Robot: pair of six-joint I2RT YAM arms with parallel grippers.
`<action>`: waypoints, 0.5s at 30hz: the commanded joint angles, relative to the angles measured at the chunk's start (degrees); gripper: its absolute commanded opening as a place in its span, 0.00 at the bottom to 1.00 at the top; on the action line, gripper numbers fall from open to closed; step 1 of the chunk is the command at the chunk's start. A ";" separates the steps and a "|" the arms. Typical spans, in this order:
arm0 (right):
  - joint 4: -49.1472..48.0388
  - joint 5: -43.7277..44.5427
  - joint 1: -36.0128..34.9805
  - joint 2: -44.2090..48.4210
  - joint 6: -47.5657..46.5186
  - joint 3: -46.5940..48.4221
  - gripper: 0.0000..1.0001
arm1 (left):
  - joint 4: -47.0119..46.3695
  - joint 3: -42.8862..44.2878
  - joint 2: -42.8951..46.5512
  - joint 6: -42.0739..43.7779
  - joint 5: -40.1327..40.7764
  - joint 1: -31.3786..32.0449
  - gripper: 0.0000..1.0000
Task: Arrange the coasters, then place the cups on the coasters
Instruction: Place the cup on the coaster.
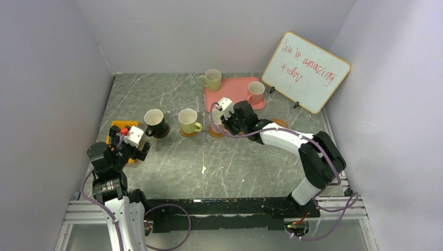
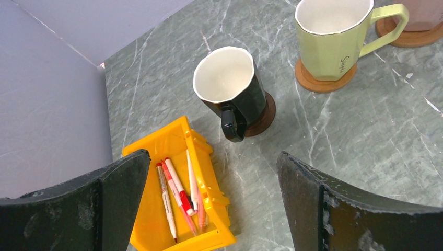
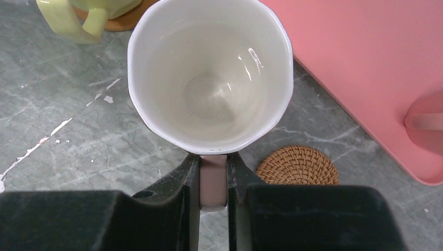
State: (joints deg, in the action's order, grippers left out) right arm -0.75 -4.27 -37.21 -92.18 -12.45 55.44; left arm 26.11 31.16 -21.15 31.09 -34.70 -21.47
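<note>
My right gripper (image 3: 213,161) is shut on the handle of a pale pink cup (image 3: 210,73) with a white inside. In the top view that gripper (image 1: 223,121) holds the cup over an orange coaster (image 1: 214,131); I cannot tell if they touch. A bare woven coaster (image 3: 297,164) lies just right of it. The dark cup (image 2: 230,86) stands on the dark brown coaster (image 2: 265,118). A green cup (image 2: 331,36) stands on an orange coaster (image 2: 324,82). My left gripper (image 2: 211,162) hangs open and empty at the left. Another green cup (image 1: 212,79) and a pink cup (image 1: 255,92) are on the pink tray (image 1: 235,93).
A yellow bin (image 2: 156,219) with several pens (image 2: 177,191) sits under my left gripper near the left wall. A whiteboard (image 1: 305,71) leans at the back right. Grey walls close in the table on three sides.
</note>
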 commanded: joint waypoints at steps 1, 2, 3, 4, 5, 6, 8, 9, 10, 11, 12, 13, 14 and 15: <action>-8.15 0.15 -0.22 0.02 0.18 3.18 0.00 | 0.04 -0.22 0.56 1.21 -1.60 -0.46 0.96; -8.08 0.08 -0.21 -0.11 0.15 3.26 0.00 | 0.00 -0.22 0.53 1.25 -1.60 -0.42 0.96; -8.04 0.06 -0.23 -0.17 0.07 3.27 0.00 | 0.00 -0.22 0.50 1.20 -1.60 -0.43 0.96; -8.04 0.05 -0.22 -0.33 -0.01 3.34 0.00 | 0.04 -0.22 0.58 1.29 -1.60 -0.46 0.96; -7.96 0.05 -0.23 -0.31 -0.03 3.34 0.00 | 0.04 -0.22 0.65 1.25 -1.63 -0.43 0.96; -7.95 0.05 -0.23 -0.36 -0.11 3.36 0.00 | 0.08 -0.22 0.59 1.33 -1.66 -0.43 0.96; -7.82 -0.03 -0.24 -0.35 -0.12 3.36 0.00 | 0.08 -0.22 0.61 1.34 -1.69 -0.50 0.96; -7.78 -0.15 -0.23 -0.36 -0.12 3.40 0.00 | 0.08 -0.22 0.66 1.34 -1.69 -0.50 0.96; -7.71 -0.27 -0.23 -0.45 -0.16 3.44 0.00 | 0.08 -0.22 0.63 1.33 -1.69 -0.50 0.96; -7.62 -0.44 -0.23 -0.47 -0.20 3.49 0.00 | 0.08 -0.22 0.61 1.34 -1.64 -0.50 0.96; -7.47 -0.47 -0.23 -0.60 -0.21 3.53 0.00 | 0.11 -0.22 0.61 1.34 -1.73 -0.50 0.96; -7.36 -0.51 -0.27 -0.58 -0.27 3.61 0.00 | 0.09 -0.22 0.63 1.30 -1.69 -0.50 0.96; -7.27 -0.63 -0.24 -0.61 -0.34 3.62 0.00 | 0.08 -0.22 0.61 1.33 -1.65 -0.50 0.96; -7.18 -0.65 -0.23 -0.58 -0.38 3.70 0.00 | 0.08 -0.22 0.66 1.34 -1.68 -0.50 0.96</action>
State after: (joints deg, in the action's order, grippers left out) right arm -1.96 -4.43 -37.23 -93.34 -12.45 55.57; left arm 26.35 31.16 -21.12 31.11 -34.72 -21.58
